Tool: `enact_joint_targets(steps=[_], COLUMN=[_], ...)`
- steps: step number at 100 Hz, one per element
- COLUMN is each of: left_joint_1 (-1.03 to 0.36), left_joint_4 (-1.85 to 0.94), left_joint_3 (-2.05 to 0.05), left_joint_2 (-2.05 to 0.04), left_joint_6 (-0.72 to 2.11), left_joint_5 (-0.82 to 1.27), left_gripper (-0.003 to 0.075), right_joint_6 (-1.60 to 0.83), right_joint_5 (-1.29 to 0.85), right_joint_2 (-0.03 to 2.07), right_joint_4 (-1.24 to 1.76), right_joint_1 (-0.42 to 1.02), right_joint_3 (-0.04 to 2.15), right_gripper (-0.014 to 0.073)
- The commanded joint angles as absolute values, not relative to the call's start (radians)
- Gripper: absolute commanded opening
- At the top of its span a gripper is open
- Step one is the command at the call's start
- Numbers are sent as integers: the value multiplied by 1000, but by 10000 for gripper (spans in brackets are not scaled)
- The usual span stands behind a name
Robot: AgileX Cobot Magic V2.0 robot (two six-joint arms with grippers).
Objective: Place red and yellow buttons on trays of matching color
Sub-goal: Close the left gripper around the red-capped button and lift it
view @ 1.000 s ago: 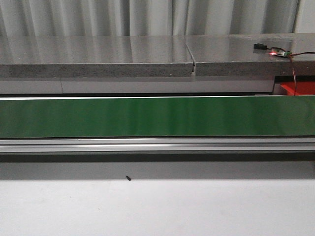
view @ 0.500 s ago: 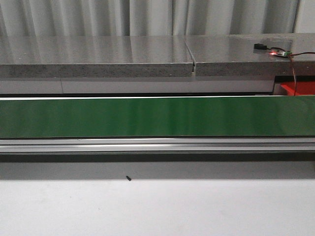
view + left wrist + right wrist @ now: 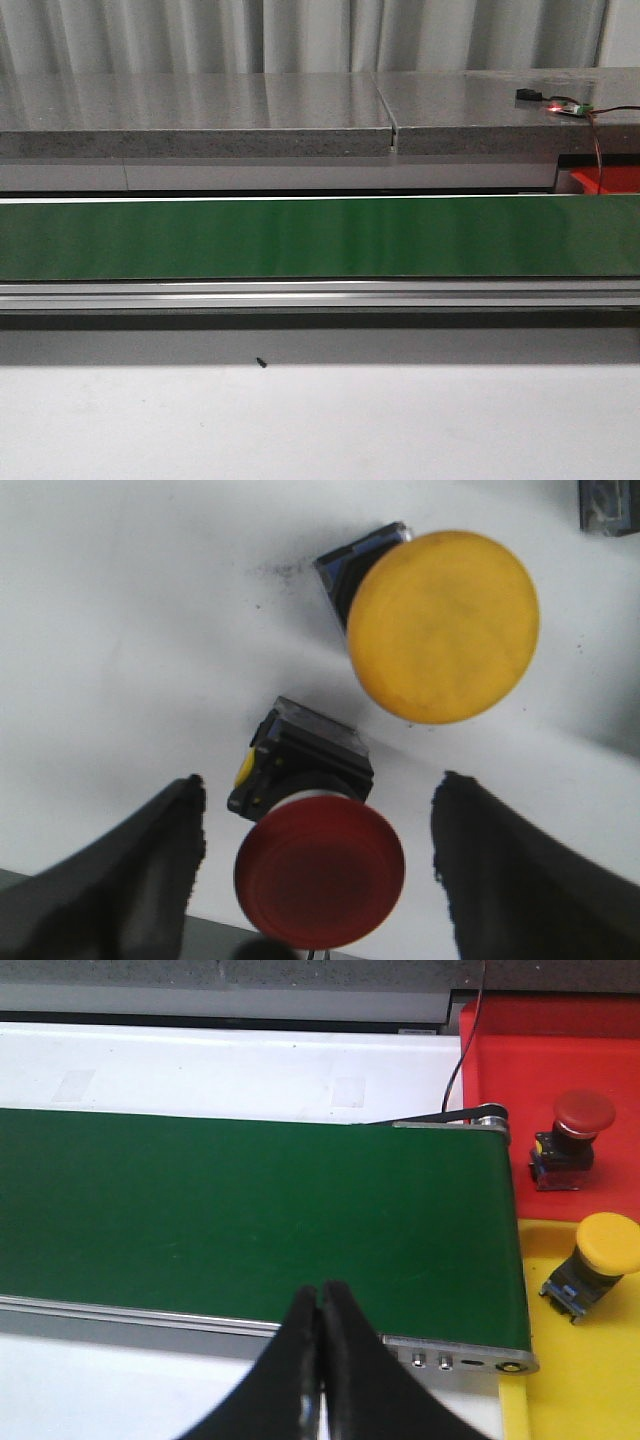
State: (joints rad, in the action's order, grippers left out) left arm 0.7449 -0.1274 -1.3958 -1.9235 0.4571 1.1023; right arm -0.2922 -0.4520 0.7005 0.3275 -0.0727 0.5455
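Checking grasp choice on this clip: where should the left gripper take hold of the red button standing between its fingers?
On the red button's round cap, left gripper descending from above, open fingers either side. The cap is at the pads' height and fits between them; the body is below.

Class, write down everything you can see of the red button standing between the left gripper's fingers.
The red button has a round, matt, dark red mushroom cap on a boxy black base with a small yellow part at one side. It stands upright on a white surface, cap toward the camera, midway between the open left gripper's dark fingers, which do not touch it. A yellow button lies apart, beyond it.
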Motion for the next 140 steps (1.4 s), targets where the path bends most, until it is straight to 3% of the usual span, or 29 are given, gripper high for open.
enact_joint_targets(steps=[1,15,64,86,121,140], left_joint_1=[747,747,724,592,303,269], left_joint_4=[-140,-145,-224,-224,-63,-127], left_joint_3=[-1424,-1424,-1424,-1465,-1618,-1625], left_joint_2=[-1873,-1873,-1716,-1613,-1659,-1728], left_joint_6=[461,461,400,400,287,272], left_joint_5=[1097,1104,1164,1191,1255,1281], left_gripper=[283,171,169,169,169,169], right_joint_6=[-301,-301,-301,-301,-301,-301], right_joint_5=[-382,-382,-393,-390,-395,-395], right_joint_2=[695,695,695,695,695,695], right_joint_4=[344,344,344,344,344,344], right_joint_1=[-71,-71,-71,-71,-71,-71], right_joint_3=[572,572,572,572,572,572], right_gripper=[-67,-67,-67,-67,-67,-67])
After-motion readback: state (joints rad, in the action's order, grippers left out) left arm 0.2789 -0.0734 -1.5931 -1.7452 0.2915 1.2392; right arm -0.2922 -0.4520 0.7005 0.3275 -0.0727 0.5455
